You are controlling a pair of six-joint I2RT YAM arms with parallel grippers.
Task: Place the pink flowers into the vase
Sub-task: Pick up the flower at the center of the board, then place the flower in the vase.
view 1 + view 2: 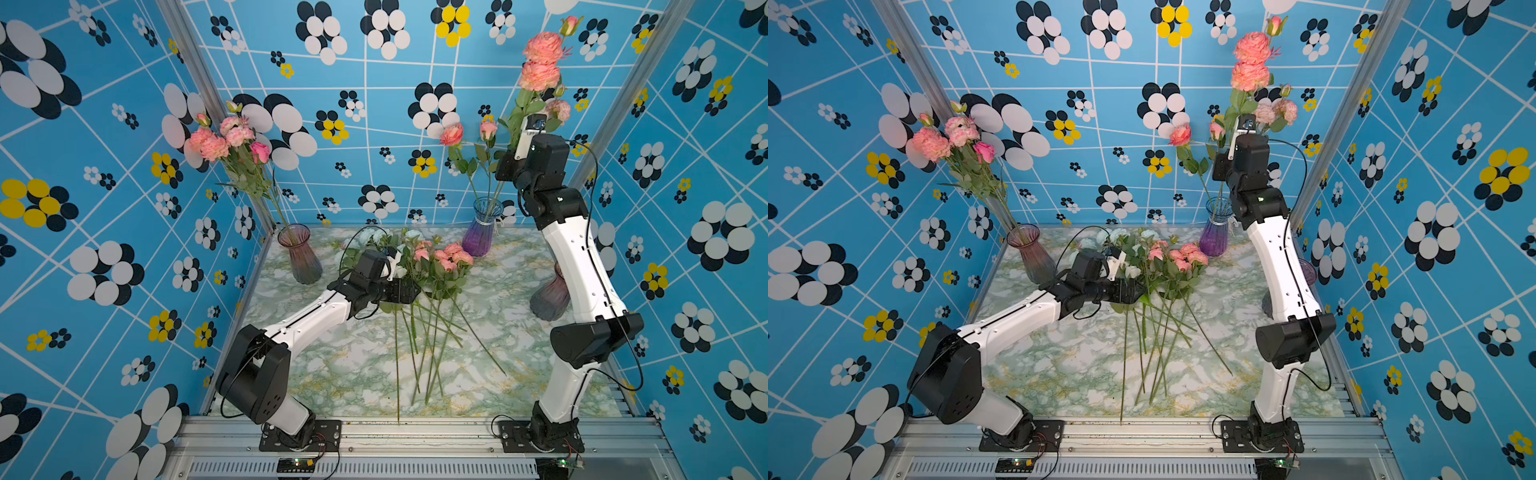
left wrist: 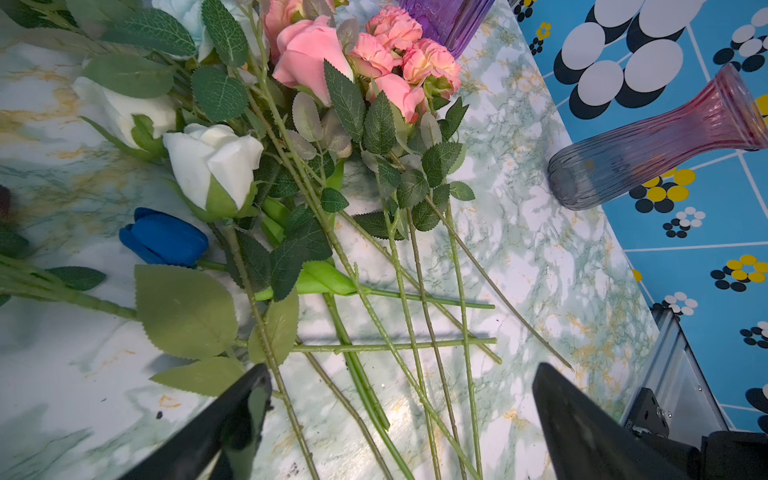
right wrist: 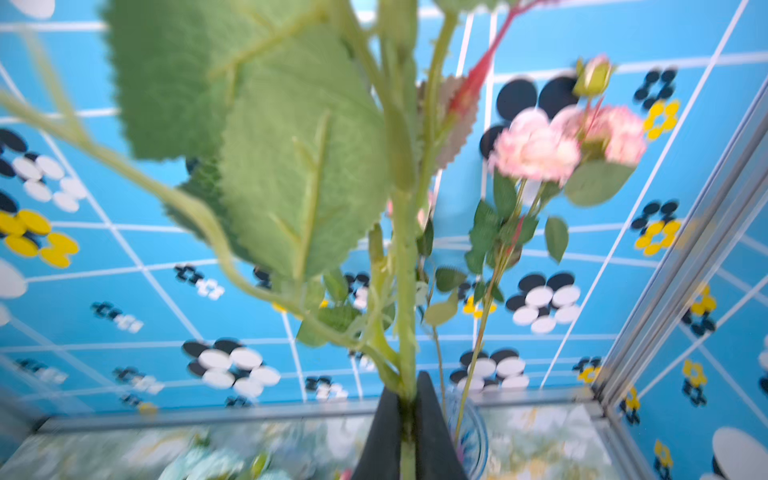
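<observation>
Coral heads of the pink flowers stand high above the purple vase, their stem clamped in the right claw; a slow, upright descent should thread it cleanly through the narrow mouth. Others lie on the counter under the left claw, jaws wide apart.

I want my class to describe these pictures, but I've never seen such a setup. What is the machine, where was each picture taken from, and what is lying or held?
Two robot arms stand at the front edge of the table. Two pictures look down from overhead; two come from cameras on the wrists. On the table lie loose flowers, pink, white and blue, among a purple vase and two pink-grey vases. The left arm's fingers hang open over them. The right arm's fingers are shut on a pink flower stem, raised by the purple vase.
</observation>
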